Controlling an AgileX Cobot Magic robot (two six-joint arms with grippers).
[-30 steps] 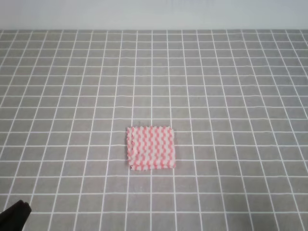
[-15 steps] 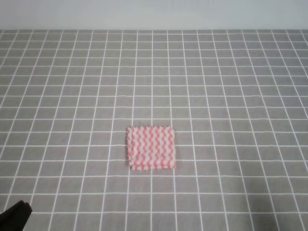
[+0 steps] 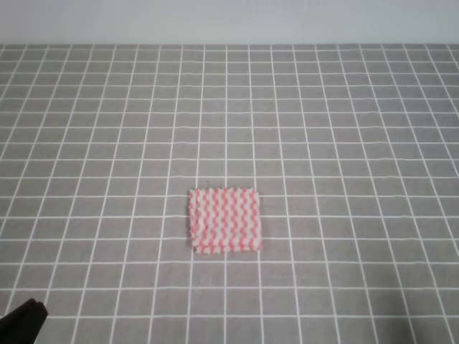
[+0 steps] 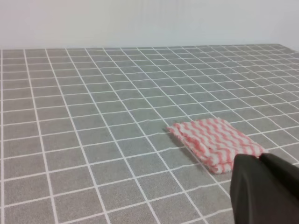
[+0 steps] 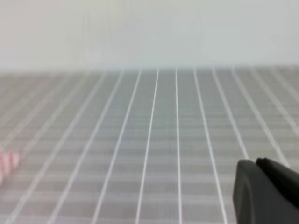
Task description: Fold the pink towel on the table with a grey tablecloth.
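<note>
The pink towel (image 3: 224, 220) lies flat as a small zigzag-striped square on the table with a grey tablecloth (image 3: 323, 136), slightly left of centre and toward the front. My left gripper (image 3: 24, 320) shows only as a dark tip at the bottom left corner, well away from the towel. In the left wrist view the towel (image 4: 216, 142) looks doubled over, and the left gripper (image 4: 259, 159) sits just in front of it, shut and empty. The right gripper (image 5: 256, 164) is shut on nothing, and only a pink sliver of the towel (image 5: 6, 164) shows at the left edge.
The gridded grey cloth (image 4: 93, 116) runs on all sides of the towel to a pale wall (image 3: 229, 21) at the back. Nothing else stands on the cloth in any view.
</note>
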